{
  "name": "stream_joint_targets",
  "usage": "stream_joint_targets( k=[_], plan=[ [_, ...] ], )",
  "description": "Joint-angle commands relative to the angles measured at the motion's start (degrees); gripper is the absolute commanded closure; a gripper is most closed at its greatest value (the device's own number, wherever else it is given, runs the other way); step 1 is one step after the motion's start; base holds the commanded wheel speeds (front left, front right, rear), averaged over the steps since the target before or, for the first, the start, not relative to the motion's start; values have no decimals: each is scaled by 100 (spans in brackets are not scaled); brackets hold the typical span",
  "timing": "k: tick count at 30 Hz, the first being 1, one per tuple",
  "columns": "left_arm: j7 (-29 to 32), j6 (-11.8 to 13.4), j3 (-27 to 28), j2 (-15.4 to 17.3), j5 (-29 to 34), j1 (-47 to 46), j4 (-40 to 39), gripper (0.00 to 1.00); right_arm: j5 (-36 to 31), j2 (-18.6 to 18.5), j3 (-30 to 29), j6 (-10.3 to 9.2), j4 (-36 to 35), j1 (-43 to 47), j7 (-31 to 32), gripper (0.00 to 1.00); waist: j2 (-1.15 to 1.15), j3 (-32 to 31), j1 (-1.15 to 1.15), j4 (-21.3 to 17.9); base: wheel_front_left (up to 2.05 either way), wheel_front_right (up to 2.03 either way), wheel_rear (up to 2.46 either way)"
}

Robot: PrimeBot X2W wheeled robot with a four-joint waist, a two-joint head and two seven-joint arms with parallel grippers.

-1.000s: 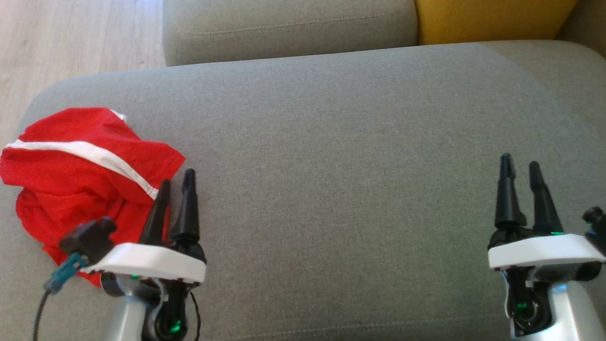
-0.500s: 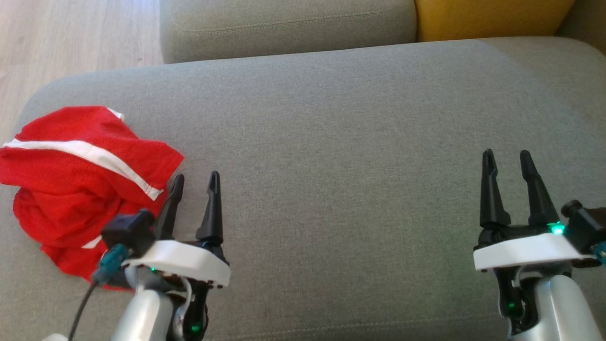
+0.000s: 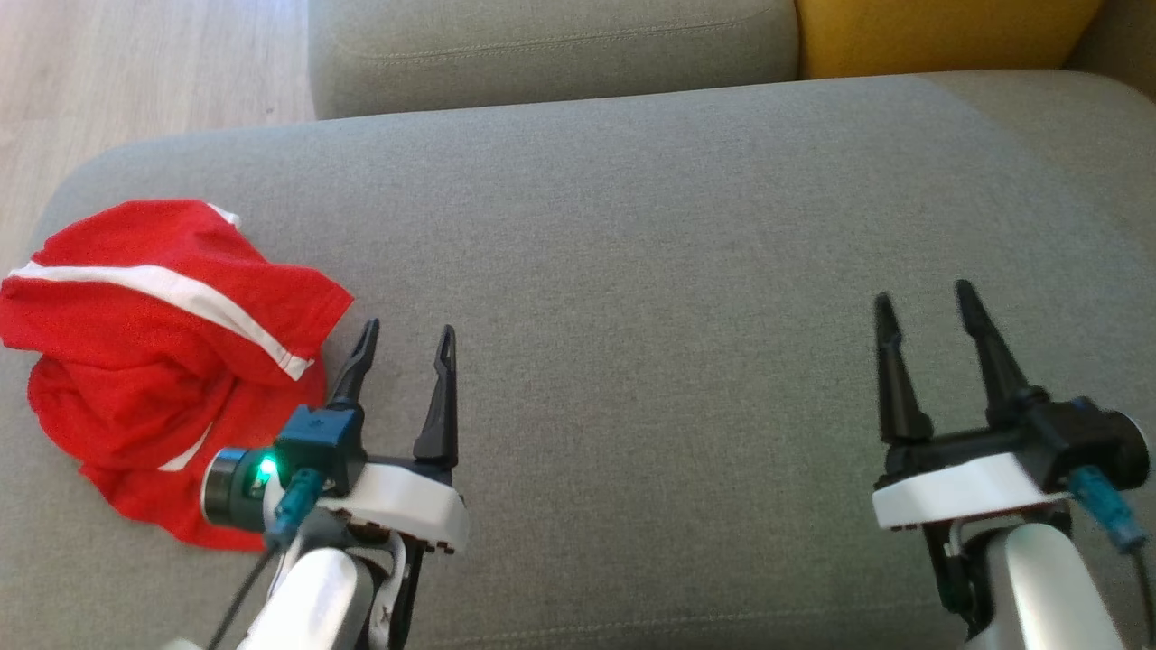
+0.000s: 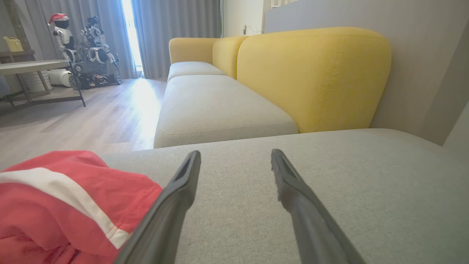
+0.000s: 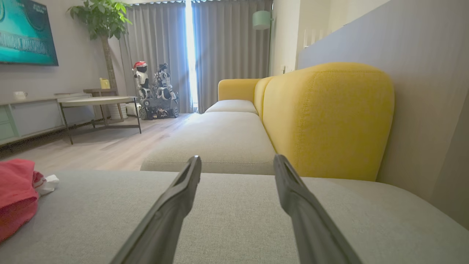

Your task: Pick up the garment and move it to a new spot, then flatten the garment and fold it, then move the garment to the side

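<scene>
1. Head view: the red garment point(image 3: 153, 361) lies crumpled at the left end of the grey seat cushion point(image 3: 650, 253). The left gripper point(image 3: 408, 327) hovers just right of it, jaws apart and empty. The right gripper point(image 3: 922, 292) is well apart at the right, also spread and empty.
2. Left wrist view: the garment's white-striped edge sits just beside the left finger; I cannot tell if they touch.
3. Right wrist view: the garment shows at the left edge, with the yellow backrest point(image 5: 326, 117) far ahead.
4. Judging from this, nothing is done yet: pick-up, moving, flattening, folding and setting aside all remain.
</scene>
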Motion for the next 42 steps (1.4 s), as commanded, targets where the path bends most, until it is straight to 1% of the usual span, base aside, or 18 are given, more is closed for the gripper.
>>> stream_joint_targets(
  k=[1,7,10,15,17,19,21,26,30,34,42],
  plan=[
    [-96,183,63,141,249,-363,-230,0,-335,-42,193,19,-243,-307,-95,0,0,-6,0,2,0,0,0],
    [-197,483,-223,282,618,-449,-308,0,-789,-44,277,20,-312,-311,-197,0,0,-15,0,5,0,0,0],
    [-247,593,-316,288,711,-465,-348,0,-722,-46,284,20,-343,-303,-248,0,0,-17,0,13,0,0,0],
    [-314,622,-210,159,613,-408,-470,0,-527,-47,268,21,-338,-291,-315,0,0,-34,0,26,0,0,0],
    [-348,573,-48,39,509,-344,-534,0,-449,-48,273,21,-305,-293,-349,0,0,-46,0,29,0,0,0],
    [-381,460,191,-113,395,-258,-596,0,-266,-49,272,22,-256,-289,-383,0,0,-60,0,29,0,0,0],
    [-415,273,421,-245,338,-168,-621,0,-133,-49,291,22,-190,-285,-417,0,0,-78,0,26,0,0,0],
    [-429,-293,941,-511,106,40,-468,0,399,-50,343,22,24,-279,-431,0,0,-120,0,8,0,0,0],
    [-429,-573,1145,-598,116,124,-227,0,613,-50,365,22,177,-258,-431,0,0,-136,0,6,0,0,0],
    [-429,-695,1218,-625,146,144,-4,0,663,-50,368,22,290,-258,-431,0,0,-137,0,-1,0,0,0],
    [-429,-666,1108,-631,42,85,162,0,567,-50,351,22,403,-305,-431,0,0,-125,0,-9,0,0,0]
  ],
)
